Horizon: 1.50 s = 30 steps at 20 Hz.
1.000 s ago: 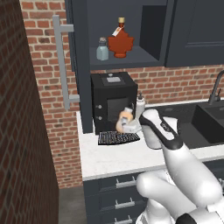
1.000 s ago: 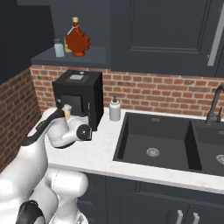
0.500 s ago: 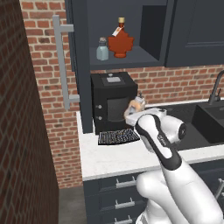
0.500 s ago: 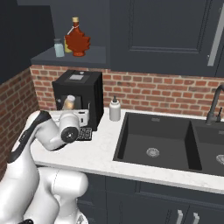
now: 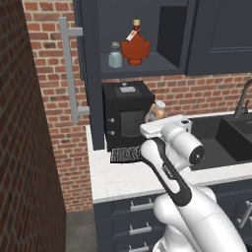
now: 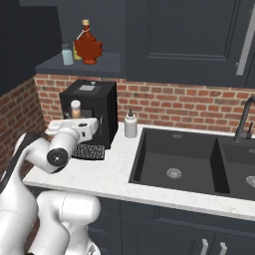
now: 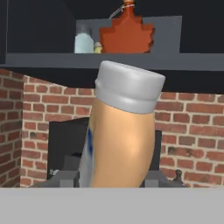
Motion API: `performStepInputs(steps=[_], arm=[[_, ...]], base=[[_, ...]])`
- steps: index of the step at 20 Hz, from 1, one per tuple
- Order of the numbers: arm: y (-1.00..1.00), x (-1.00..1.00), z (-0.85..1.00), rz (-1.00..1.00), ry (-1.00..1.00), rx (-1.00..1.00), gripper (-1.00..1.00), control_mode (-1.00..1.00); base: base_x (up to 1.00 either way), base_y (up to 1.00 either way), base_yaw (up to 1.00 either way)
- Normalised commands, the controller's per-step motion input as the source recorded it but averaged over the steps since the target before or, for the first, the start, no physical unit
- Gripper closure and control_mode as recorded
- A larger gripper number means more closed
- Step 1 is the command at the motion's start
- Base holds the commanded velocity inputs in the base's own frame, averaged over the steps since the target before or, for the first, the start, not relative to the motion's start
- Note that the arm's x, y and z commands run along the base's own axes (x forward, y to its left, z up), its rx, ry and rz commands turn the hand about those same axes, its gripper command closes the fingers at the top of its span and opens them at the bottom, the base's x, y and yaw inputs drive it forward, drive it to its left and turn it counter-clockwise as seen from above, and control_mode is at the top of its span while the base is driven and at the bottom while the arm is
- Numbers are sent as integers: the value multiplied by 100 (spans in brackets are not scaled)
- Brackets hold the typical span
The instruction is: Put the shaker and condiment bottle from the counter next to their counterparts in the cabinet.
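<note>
Aloft: condiment bottle held in front of the coffee machine

Pinched in the gripper (image 5: 156,123), the orange-tan condiment bottle (image 7: 122,135); lifted clear of the counter (image 5: 123,177), in front of the black coffee machine (image 5: 127,115). Long axis close to upright, pale cap up, top leaning slightly to the right in the hand view. Label band seen along its left edge there. Up on the cabinet (image 5: 147,64) shelf: blue-grey shaker (image 5: 115,55) just beside the red maple-leaf bottle (image 5: 136,47), both upright. White nozzle-topped bottle (image 6: 130,124) standing by the sink (image 6: 179,159).
</note>
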Motion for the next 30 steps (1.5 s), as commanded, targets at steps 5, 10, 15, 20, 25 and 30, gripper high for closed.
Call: performStepInputs(steps=[5, 10, 15, 20, 25, 30], arm=[[0, 9, 2, -1, -5, -7, 100, -100], [-24, 7, 41, -5, 13, 3, 100, -100], [-35, 0, 57, -8, 11, 3, 100, -100], [-21, -1, 40, -10, 5, 0, 100, -100], [6, -8, 0, -2, -1, -3, 100, -100], [-12, -23, 39, 1, 0, 0, 100, -100]], base=[[0, 0, 0], [0, 0, 0], [0, 0, 0], [0, 0, 0], [0, 0, 0], [0, 0, 0]])
